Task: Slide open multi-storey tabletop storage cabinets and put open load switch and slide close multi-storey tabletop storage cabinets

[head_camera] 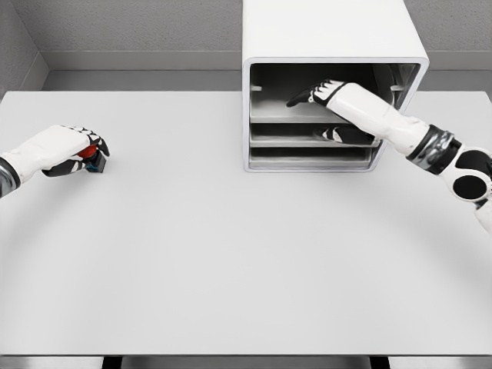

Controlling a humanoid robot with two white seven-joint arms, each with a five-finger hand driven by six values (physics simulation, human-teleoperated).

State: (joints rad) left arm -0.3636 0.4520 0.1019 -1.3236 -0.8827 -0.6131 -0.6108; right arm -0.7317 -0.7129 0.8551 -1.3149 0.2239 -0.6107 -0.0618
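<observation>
while the left hand (68, 148) rests at the table's (231, 254) left side, fingers curled round the red and blue load switch (92, 159), the right hand (323, 94) reaches farther back into the open white cabinet's (330, 31) top shelf, fingers loosely extended, holding nothing.

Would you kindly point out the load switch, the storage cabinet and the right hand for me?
load switch (91, 153), head view: its red part showing between the left hand's fingers.
storage cabinet (332, 27), head view: its white top face.
right hand (317, 94), head view: the hand's middle, inside the top compartment.
</observation>
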